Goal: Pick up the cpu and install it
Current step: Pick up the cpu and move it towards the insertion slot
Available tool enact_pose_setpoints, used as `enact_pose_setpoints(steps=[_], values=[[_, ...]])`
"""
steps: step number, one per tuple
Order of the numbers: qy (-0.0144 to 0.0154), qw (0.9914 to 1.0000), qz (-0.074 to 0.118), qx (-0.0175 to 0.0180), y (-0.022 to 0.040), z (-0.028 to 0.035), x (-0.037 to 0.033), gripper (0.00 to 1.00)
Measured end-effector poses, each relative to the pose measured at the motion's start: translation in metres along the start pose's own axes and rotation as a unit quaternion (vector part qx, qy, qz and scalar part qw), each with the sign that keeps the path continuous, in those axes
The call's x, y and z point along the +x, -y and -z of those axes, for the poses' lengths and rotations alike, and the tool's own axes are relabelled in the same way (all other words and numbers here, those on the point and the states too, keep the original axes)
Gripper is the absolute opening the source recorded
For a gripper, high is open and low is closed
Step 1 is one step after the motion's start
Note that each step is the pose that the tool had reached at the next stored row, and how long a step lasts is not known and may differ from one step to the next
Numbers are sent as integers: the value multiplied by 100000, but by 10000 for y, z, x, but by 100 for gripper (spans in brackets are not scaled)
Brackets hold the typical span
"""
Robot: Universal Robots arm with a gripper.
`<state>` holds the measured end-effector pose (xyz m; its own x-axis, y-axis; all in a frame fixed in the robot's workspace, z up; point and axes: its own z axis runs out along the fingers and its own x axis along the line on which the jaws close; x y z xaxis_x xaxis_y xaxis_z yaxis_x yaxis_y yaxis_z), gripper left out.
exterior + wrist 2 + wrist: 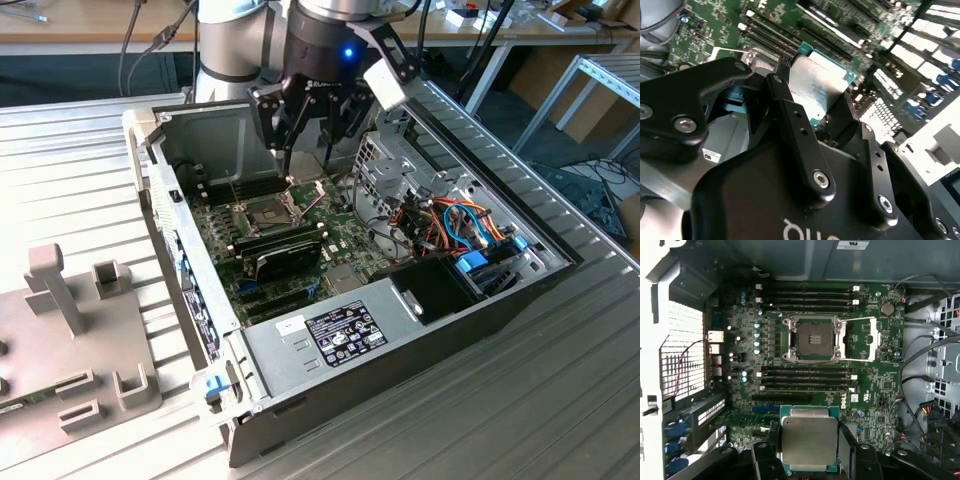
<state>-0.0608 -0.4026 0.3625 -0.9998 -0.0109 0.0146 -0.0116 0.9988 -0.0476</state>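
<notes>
- At the near end of the open computer case [420,370], a labelled power supply [335,335] is seen. A grey fixture [80,340] with upright posts stands on the ribbed table [560,400] at the exterior view's left.
- Farther in, a black rectangular module [285,255] lies on the green motherboard [225,240]. Orange and blue cables [455,220] are bundled at the exterior view's right.
- Beyond the module, the socket [268,212] is laid open. In the first wrist view its hinged metal frame [872,340] is swung aside and its contact field [816,340] is bared.
- Farthest, the gripper [308,165] is hung above the board, just beyond the socket.
- In both wrist views the cpu [809,437] [822,85] is pinched between the two black fingers [767,455], which are pressed against two opposite edges.
- The cpu is held flat above the board and apart from the socket, its dull silver top turned up toward the wrist.
- The chip is close to square, so no long axis can be told. In the first wrist view its edges run parallel to the socket's edges and to the memory slots [807,375].
</notes>
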Motion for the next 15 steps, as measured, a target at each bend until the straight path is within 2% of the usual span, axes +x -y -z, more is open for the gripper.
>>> enact_pose_setpoints(steps=[3,6,9,15], values=[[-98,100000,-1,4,-76,-78,-94,55],[-131,100000,-7,-2,-131,-144,-135,55],[-164,100000,2,7,-226,-248,-152,55],[-180,100000,1,7,-313,-358,-156,55]])
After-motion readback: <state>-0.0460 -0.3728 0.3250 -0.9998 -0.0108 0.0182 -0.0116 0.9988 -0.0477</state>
